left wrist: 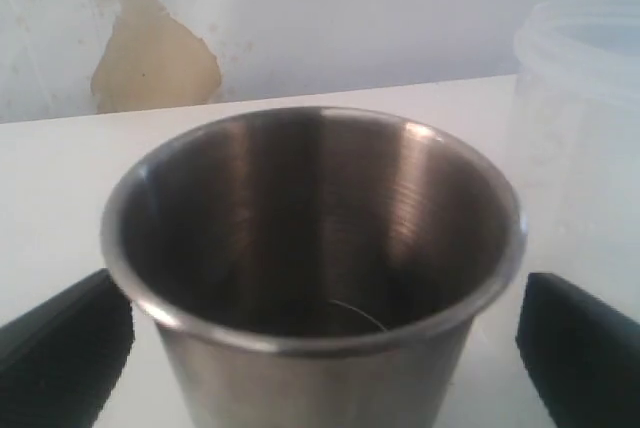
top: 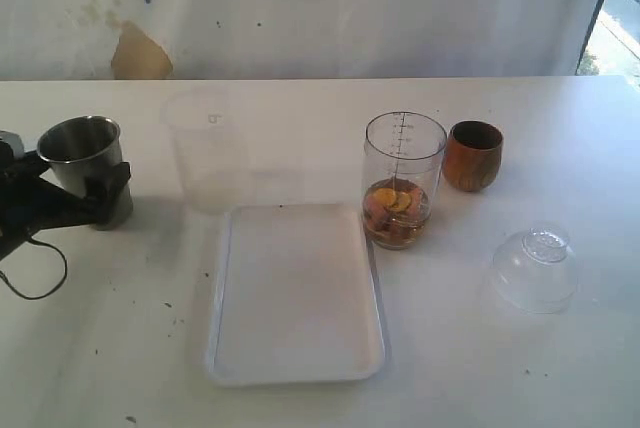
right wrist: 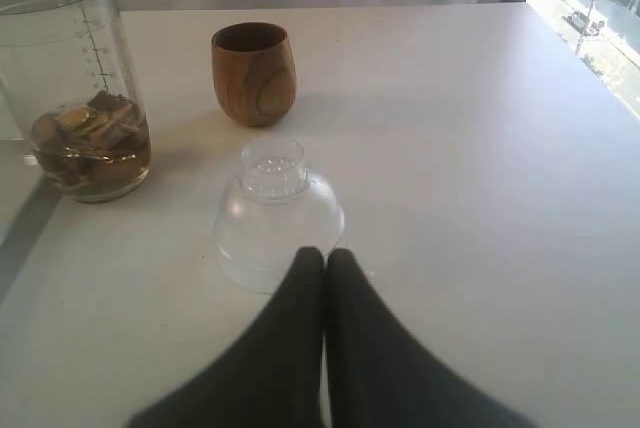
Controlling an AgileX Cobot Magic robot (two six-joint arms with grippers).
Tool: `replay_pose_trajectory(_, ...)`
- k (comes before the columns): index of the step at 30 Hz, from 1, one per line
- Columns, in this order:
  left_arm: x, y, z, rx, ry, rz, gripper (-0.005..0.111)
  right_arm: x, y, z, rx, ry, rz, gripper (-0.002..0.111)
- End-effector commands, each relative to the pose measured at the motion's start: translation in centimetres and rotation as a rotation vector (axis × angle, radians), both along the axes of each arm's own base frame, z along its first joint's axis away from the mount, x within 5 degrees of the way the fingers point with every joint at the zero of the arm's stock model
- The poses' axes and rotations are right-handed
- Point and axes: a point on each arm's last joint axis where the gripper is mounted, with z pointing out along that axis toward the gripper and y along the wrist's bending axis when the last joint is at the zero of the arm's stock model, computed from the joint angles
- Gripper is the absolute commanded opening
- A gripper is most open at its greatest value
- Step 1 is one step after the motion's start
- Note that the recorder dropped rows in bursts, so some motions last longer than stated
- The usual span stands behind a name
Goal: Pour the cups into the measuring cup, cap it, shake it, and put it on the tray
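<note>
– on the left side of the worktop [top: 500,368], what do the left jaws do?
– they are released, standing around the steel cup [top: 82,153]. in the left wrist view the left fingers [left wrist: 60,348] are one at each side of the cup, each with a gap to its wall. the cup is upright on the worktop.
– and the right jaws?
– clenched. the right fingers [right wrist: 290,348] press one against the other and grasp nothing. their tips are well away from the clear dome lid [right wrist: 275,218], which lies with its wide mouth down. they do not touch it.
– where is the measuring cup [top: 403,180]?
– upright on the worktop, just beyond the far right corner of the white tray [top: 296,293], not on it. its mouth is open. at the bottom is brown liquid with orange and yellow pieces.
– the wooden cup [top: 473,155]?
– upright, just beside the measuring cup, on its right.
– anything more?
– a cloudy plastic container [top: 208,153] stands between the steel cup and the measuring cup, near the tray's far left corner.
</note>
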Motion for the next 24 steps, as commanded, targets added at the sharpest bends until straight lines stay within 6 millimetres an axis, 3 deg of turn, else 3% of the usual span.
replay_pose_trajectory(1,-1.5,0.0,1.2,-0.010,-0.023,0.011,0.104,0.0,0.0,0.0,0.001,-0.010,-0.006,0.000)
replay_pose_trajectory(6,-3.8,0.2,3.5,0.018,-0.075,0.032,0.104,0.0,0.0,0.0,0.001,-0.010,-0.006,0.000)
replay_pose_trajectory(10,-6.3,0.8,5.9,0.032,-0.142,0.101,0.096,0.0,0.0,0.0,0.001,-0.010,-0.006,0.000)
replay_pose_trajectory(12,-7.3,0.9,7.1,0.028,-0.184,0.113,0.083,0.0,0.0,0.0,0.001,-0.010,-0.006,0.000)
replay_pose_trajectory(14,-8.2,0.7,8.5,0.029,-0.241,0.101,0.057,0.0,0.0,0.0,0.001,-0.010,-0.006,0.000)
replay_pose_trajectory(16,-9.3,0.4,10.1,0.038,-0.314,0.066,0.023,0.0,0.0,0.0,0.001,-0.010,-0.006,0.000)
replay_pose_trajectory(18,-9.9,0.2,11.3,0.044,-0.367,0.043,0.000,0.0,0.0,0.0,0.001,-0.010,-0.006,0.000)
replay_pose_trajectory(24,-11.5,0.2,12.8,0.096,-0.290,0.045,0.000,0.0,0.0,0.0,0.001,-0.010,-0.006,0.000)
